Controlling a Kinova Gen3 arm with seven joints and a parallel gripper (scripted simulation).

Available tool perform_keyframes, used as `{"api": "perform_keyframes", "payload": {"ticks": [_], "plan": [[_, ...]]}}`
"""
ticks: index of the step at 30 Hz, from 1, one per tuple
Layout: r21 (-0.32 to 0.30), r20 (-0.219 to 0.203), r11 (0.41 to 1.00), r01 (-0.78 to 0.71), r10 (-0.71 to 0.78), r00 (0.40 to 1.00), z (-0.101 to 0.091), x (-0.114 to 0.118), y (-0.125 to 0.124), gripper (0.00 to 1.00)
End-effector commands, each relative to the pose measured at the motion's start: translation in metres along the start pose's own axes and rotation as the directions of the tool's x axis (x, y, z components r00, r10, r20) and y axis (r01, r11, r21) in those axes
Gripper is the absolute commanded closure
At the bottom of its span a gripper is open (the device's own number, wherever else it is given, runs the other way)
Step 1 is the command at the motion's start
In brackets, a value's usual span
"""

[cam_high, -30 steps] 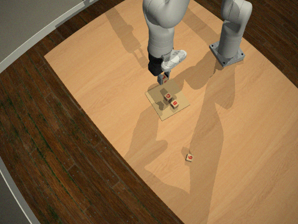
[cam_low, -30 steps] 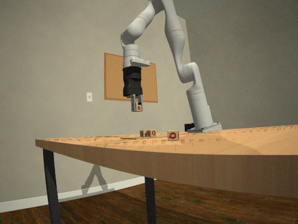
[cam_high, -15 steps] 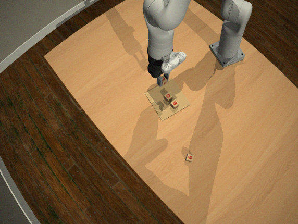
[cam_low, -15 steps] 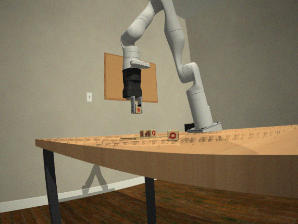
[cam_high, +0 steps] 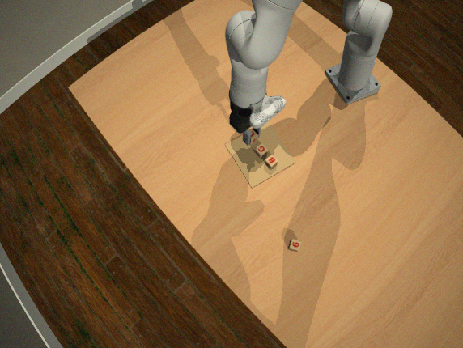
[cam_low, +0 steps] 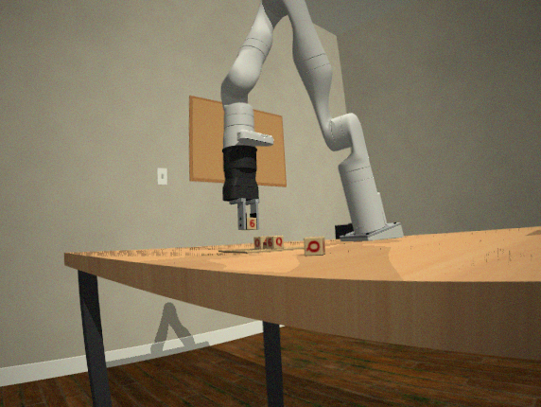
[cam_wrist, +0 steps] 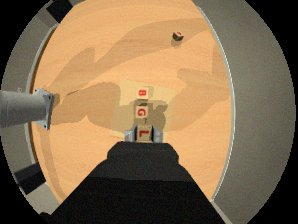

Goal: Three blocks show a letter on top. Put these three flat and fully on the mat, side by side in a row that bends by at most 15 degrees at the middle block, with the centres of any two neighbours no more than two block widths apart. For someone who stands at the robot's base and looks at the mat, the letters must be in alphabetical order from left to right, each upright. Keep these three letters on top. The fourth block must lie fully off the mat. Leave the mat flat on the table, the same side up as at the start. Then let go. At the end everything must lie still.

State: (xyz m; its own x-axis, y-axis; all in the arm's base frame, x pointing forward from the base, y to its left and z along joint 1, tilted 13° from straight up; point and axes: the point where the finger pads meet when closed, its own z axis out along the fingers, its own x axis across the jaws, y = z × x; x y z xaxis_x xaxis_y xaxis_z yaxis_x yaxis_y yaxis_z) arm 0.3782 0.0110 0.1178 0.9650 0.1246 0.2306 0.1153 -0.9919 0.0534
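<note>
My gripper (cam_high: 250,137) is shut on a wooden block (cam_low: 252,222) and holds it a short way above the right-hand end of the tan mat (cam_high: 260,162), as seen from my base. The held block shows a red 6 on its side. Its top mark, seen in the wrist view (cam_wrist: 143,133), looks like an L, but it is small. Two blocks lie flat on the mat in line with it: one with G on top (cam_high: 261,150) and one with B on top (cam_high: 271,162). The fourth block (cam_high: 295,244), with a 6 on top, lies on the table far off the mat.
The robot's base (cam_high: 353,82) stands on the table beyond the mat. The fourth block also shows in the side view (cam_low: 314,246) and the wrist view (cam_wrist: 178,36). The table edge runs along the dark wooden floor at the left.
</note>
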Motion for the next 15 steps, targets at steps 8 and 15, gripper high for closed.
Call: {"api": "perform_keyframes", "payload": {"ticks": [8, 15], "plan": [[-0.007, 0.023, 1.000, -0.008, 0.008, 1.000, 0.034, -0.006, 0.005, 0.51], [-0.007, 0.023, 1.000, -0.008, 0.008, 1.000, 0.036, -0.006, 0.005, 0.51]]}}
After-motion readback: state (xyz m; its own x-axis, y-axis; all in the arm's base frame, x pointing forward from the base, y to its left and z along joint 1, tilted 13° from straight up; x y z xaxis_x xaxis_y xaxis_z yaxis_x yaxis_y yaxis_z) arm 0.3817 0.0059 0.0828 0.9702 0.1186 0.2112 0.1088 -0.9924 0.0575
